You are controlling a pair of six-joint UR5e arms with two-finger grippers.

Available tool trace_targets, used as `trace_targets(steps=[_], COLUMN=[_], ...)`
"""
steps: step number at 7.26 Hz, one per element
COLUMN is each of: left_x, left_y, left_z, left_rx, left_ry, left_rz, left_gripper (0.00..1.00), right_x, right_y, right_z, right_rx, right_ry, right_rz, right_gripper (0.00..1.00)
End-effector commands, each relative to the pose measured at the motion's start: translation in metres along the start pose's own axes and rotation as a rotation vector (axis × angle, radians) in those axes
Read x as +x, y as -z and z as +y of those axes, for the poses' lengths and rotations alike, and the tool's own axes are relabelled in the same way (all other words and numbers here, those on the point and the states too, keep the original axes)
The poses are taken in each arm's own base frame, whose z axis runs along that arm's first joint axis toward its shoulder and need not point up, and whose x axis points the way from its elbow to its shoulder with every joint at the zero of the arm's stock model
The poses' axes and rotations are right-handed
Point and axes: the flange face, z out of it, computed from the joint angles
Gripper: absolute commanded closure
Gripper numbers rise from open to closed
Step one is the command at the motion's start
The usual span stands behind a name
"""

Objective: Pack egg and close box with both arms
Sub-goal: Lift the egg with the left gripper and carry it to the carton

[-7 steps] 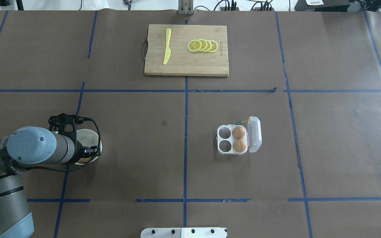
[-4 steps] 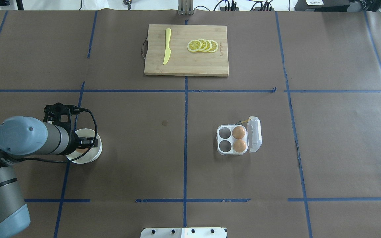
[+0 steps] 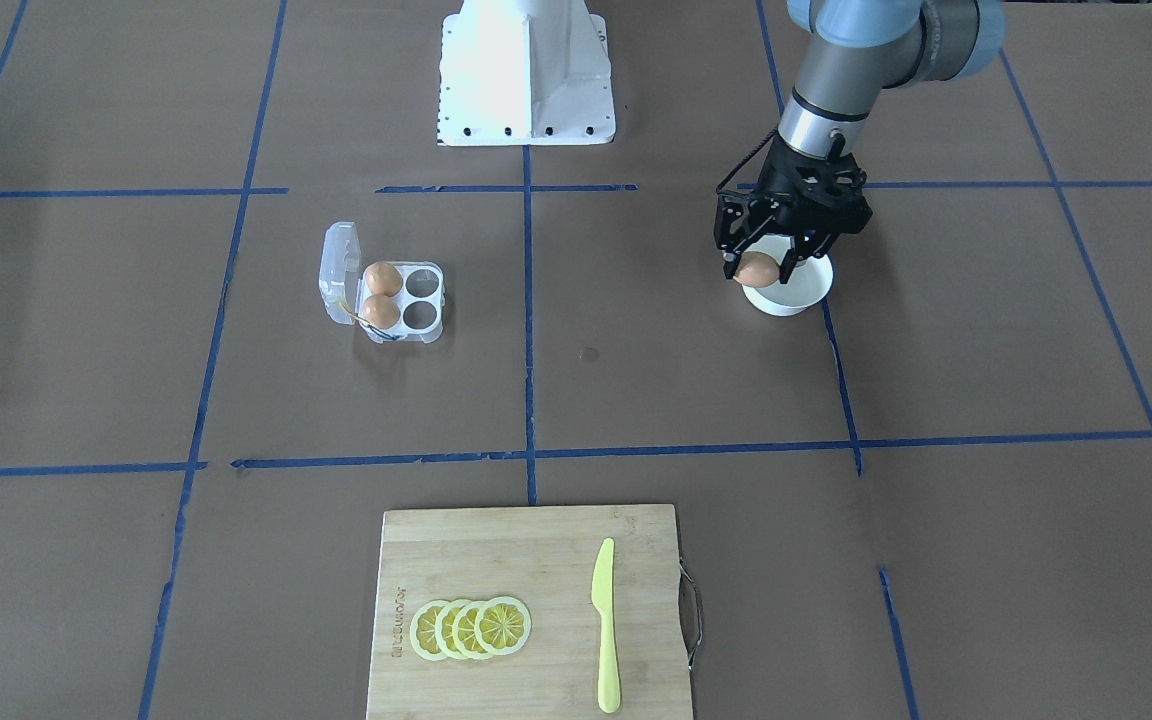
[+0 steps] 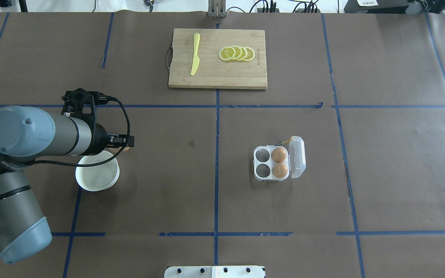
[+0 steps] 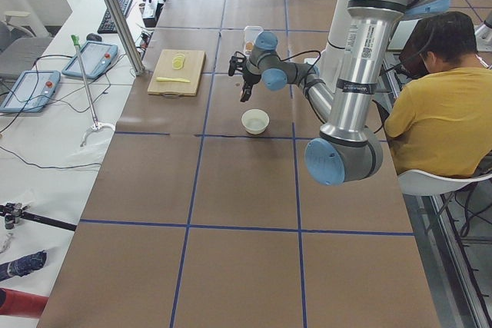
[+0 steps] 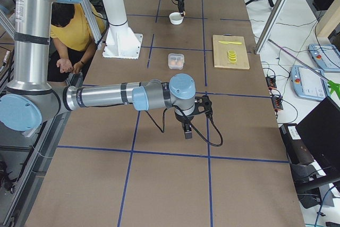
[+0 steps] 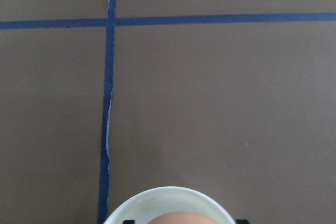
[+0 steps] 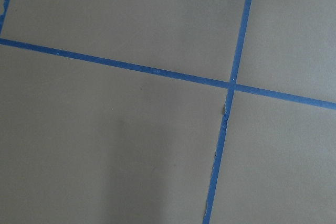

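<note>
Reaching over the table (image 4: 168, 193) with the left arm (image 4: 33, 131), above the 2 o'clock rim of the white bowl (image 3: 804, 292). Noting the box (image 4: 262, 170) at 3 o'clock, well apart, with lid open and two 9 o'clock cups free. Gripping the egg (image 3: 756, 268) in the left hand (image 3: 758, 272), held high probably to clear the rim. The right hand (image 6: 187, 133) is empty; cannot tell whether it is open or closed.

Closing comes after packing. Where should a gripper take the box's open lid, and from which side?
Probably the lid by its free long edge, from above on the robot's right: it hinges on the box's right side and lies open outward, leaving that edge clear.
</note>
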Motion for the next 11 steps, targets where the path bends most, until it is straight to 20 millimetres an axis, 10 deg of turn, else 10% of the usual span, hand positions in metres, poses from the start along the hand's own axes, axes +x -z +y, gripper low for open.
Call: trace_targets(steps=[1,3,5,11], left_x=[0.043,0.067,0.131,0.266], left_y=[0.008,-0.018,-0.038,-0.107], left_z=[-0.013,0.014,0.052,0.069], left_rx=[0.084,0.090,0.025,0.100], left_ry=[0.022,0.014,0.055,0.229], left_rz=[0.237,0.549,0.745,0.713], left_gripper=[0.80,0.80,0.79,0.76], right_x=[0.000,0.000,0.000,0.001], right_y=[0.000,0.000,0.000,0.000], right_z=[0.000,0.000,0.001,0.001], right_rx=[0.000,0.000,-0.001,-0.001], right_ry=[0.000,0.000,-0.001,-0.001], right_rz=[0.000,0.000,0.000,0.001], right_gripper=[0.00,0.00,0.00,0.00])
